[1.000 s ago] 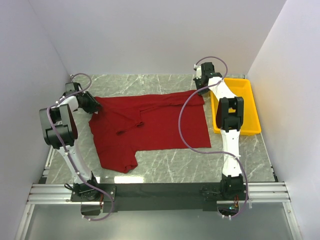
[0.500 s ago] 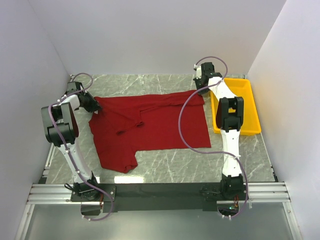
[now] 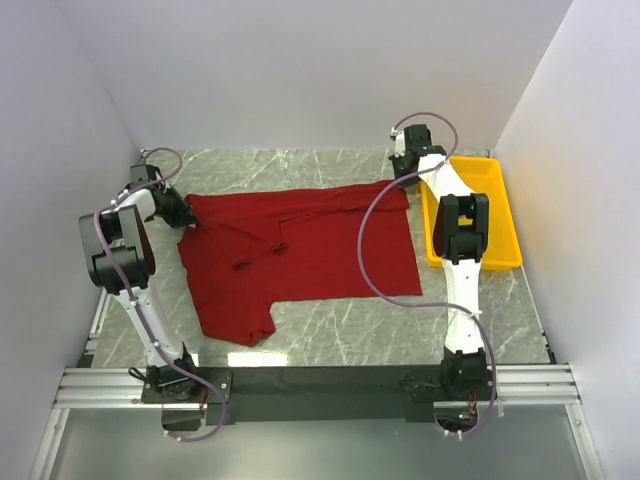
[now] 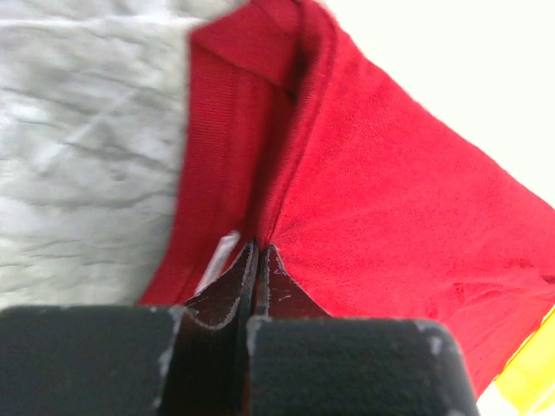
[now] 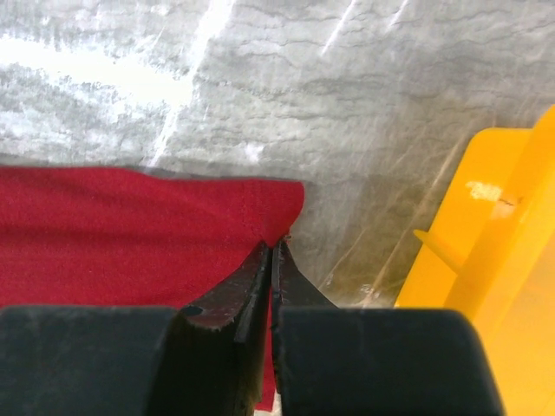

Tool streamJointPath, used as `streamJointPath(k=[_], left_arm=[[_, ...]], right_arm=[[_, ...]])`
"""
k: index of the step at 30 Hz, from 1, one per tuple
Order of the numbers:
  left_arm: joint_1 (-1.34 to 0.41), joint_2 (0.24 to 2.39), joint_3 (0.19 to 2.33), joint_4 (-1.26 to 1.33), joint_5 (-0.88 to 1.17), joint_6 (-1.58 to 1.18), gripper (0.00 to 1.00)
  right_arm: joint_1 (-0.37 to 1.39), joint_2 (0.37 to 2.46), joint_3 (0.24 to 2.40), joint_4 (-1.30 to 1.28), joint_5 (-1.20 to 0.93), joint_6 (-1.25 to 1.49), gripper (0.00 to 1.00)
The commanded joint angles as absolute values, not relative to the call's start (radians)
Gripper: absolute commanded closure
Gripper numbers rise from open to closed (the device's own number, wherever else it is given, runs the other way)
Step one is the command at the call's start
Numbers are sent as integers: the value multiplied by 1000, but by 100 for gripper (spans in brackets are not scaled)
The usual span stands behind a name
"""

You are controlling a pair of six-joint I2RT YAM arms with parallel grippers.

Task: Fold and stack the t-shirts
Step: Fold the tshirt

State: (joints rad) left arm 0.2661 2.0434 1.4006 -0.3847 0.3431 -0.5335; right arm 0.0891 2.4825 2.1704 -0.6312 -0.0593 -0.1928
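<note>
A dark red t-shirt point(image 3: 300, 250) lies partly folded on the marble table, one sleeve reaching toward the near edge. My left gripper point(image 3: 182, 214) is at the shirt's far left corner, shut on the cloth point(image 4: 364, 217); a small white tag point(image 4: 218, 256) shows beside the fingers. My right gripper point(image 3: 404, 178) is at the shirt's far right corner, shut on the hem corner point(image 5: 276, 208). Both corners are held low over the table.
A yellow plastic tray point(image 3: 500, 222) stands at the right of the table, close to the right arm; its wall shows in the right wrist view point(image 5: 494, 251). White walls enclose the table on three sides. Bare marble point(image 3: 380, 330) lies in front of the shirt.
My left gripper has closed on the shirt's far left corner. The right gripper has barely moved. Both are now shut on the cloth.
</note>
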Motion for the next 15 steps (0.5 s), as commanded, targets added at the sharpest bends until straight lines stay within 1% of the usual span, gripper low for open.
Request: streamJointPath(k=[1, 7, 12, 13, 14, 15], left_arm=[[298, 1986, 1399, -397, 328, -499, 99], [301, 2002, 1430, -416, 347, -492, 99], [302, 2003, 1440, -419, 371, -482, 99], [302, 2005, 1442, -419, 377, -480, 99], [304, 2003, 1442, -419, 380, -479, 99], [304, 2005, 1442, -416, 388, -479, 93]], right_arm=[[68, 2398, 2163, -577, -18, -180, 95], [69, 2379, 2138, -546, -26, -172, 99], [67, 2327, 2077, -493, -58, -175, 100], [66, 2316, 2051, -480, -72, -179, 99], [66, 2304, 2040, -471, -80, -183, 96], [66, 2303, 2039, -474, -95, -186, 90]])
